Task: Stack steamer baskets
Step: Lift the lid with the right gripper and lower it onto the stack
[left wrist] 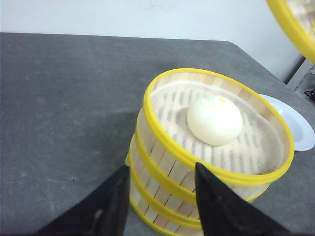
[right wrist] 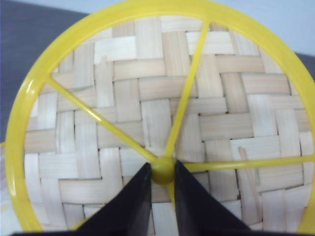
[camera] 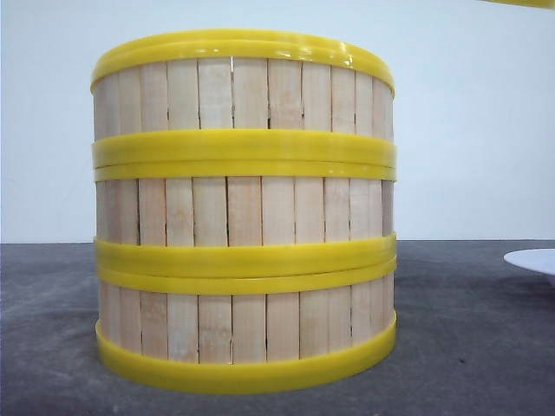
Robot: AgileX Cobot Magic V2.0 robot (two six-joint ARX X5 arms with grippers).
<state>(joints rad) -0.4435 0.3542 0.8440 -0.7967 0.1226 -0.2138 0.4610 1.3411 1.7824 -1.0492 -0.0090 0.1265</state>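
Observation:
Three steamer baskets stand stacked in one column on the dark table: the top basket (camera: 243, 87), the middle one (camera: 243, 208) and the bottom one (camera: 243, 325). In the left wrist view the top basket (left wrist: 162, 142) is uncovered and holds a white bun (left wrist: 214, 120) on a liner. My left gripper (left wrist: 161, 167) is open, its two black fingers apart on the near side of the stack and touching nothing. My right gripper (right wrist: 162, 167) is shut on the yellow centre knob (right wrist: 162, 172) of the woven lid (right wrist: 147, 88), which hangs in the air; its rim (left wrist: 295, 24) shows beyond the stack.
A white plate (left wrist: 295, 123) lies on the table beside the stack, on its right in the front view (camera: 533, 260). The grey tabletop (camera: 468, 347) ends at a pale wall behind. The lid's edge (camera: 520, 3) shows at the top right of the front view.

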